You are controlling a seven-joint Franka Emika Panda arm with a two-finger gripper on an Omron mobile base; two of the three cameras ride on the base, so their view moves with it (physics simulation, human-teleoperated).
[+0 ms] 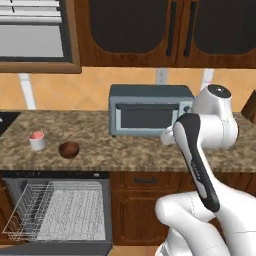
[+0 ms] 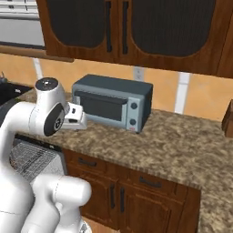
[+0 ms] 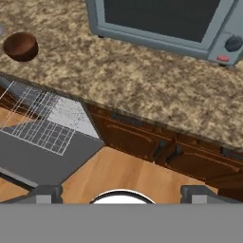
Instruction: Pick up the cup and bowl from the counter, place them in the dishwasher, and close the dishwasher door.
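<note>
The white cup (image 1: 36,140) with a pink inside stands on the granite counter (image 1: 130,150) at the left, and the dark reddish-brown bowl (image 1: 69,149) sits just right of it. Below them the dishwasher (image 1: 55,210) is open, its white wire rack is drawn out, and the grey dishwasher door (image 1: 60,247) lies folded down. In the hand view my gripper (image 3: 121,193) is open with nothing between its fingers. It hangs above the counter's front edge (image 3: 142,80), well to the right of the bowl (image 3: 20,46). The rack (image 3: 38,118) and door (image 3: 38,159) lie at the lower left there.
A grey toaster oven (image 1: 150,110) stands at the back of the counter, close behind my hand (image 2: 75,116). Dark wooden cabinets (image 3: 166,147) run under the counter right of the dishwasher, and wall cabinets (image 2: 136,27) hang above. A dark brown block (image 2: 227,118) stands at the far right.
</note>
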